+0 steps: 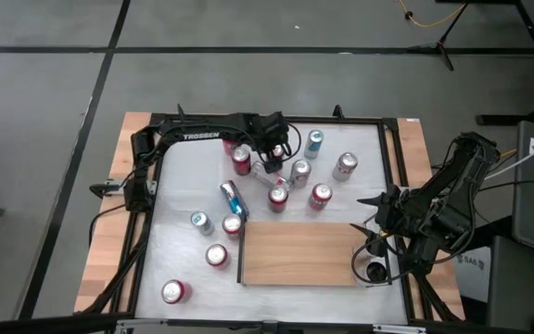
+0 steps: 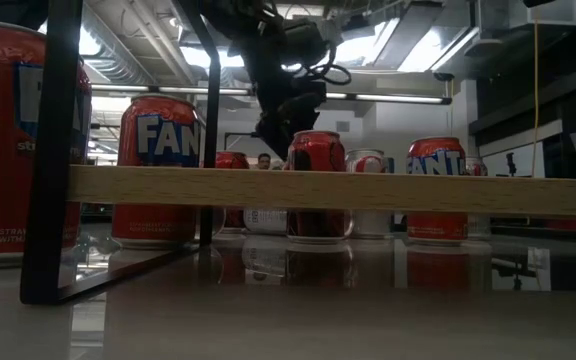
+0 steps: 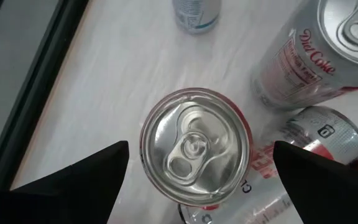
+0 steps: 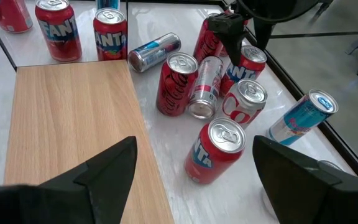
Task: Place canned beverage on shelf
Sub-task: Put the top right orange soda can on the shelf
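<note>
The left gripper (image 1: pixel 273 160) hung over the cluster of cans in the upper middle of the high view, its fingers (image 3: pixel 73 180) spread wide apart and straddling an upright red can (image 3: pixel 194 149) seen from straight above in the left wrist view, with nothing yet clamped. The step in hand looked like the descent for a grasp: it would be done well by coming straight down with the can centred between the fingers, closing on the body below the rim, then lifting clear before swinging toward the shelf (image 1: pixel 299 253), which lay bare in the lower middle of the high view. Crowding was the main hazard. A Diet Coke can (image 3: pixel 319 50) stood just beside the target at the upper right of the left wrist view, and a can on its side (image 3: pixel 319 134) lay close against it at the right, so one finger had little room. More cans ringed the spot, including a blue can lying on its side (image 1: pixel 234 198) left of centre. The right gripper (image 1: pixel 375 243) waited at the right end of the shelf in the high view, its fingers (image 4: pixel 104 165) held apart and empty.
</note>
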Action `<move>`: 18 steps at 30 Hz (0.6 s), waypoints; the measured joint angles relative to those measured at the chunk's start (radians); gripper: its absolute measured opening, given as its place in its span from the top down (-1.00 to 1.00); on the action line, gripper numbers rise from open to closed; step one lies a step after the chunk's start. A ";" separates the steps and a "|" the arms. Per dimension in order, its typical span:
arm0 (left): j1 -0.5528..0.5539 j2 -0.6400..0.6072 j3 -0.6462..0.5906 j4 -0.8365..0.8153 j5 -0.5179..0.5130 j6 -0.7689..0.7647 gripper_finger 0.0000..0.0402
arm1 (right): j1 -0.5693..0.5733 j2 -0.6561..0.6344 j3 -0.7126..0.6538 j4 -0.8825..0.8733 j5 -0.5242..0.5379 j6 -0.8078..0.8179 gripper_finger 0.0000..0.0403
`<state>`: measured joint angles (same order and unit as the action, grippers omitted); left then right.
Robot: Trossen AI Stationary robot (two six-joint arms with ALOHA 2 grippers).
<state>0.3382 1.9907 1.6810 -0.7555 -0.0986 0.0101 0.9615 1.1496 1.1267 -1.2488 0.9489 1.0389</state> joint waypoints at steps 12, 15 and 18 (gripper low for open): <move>0.000 0.006 0.000 0.018 -0.032 -0.003 -0.95 | 0.000 0.000 0.000 0.000 0.000 0.000 -0.54; 0.000 0.012 0.000 0.021 -0.040 -0.001 -0.95 | 0.000 0.000 0.000 0.000 0.000 0.000 -0.54; 0.000 0.021 0.000 0.023 -0.045 -0.001 -0.95 | 0.000 0.000 0.000 0.000 0.000 0.000 -0.54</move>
<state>0.3378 2.0120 1.6807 -0.7328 -0.1433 0.0087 0.9615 1.1500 1.1263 -1.2491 0.9489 1.0389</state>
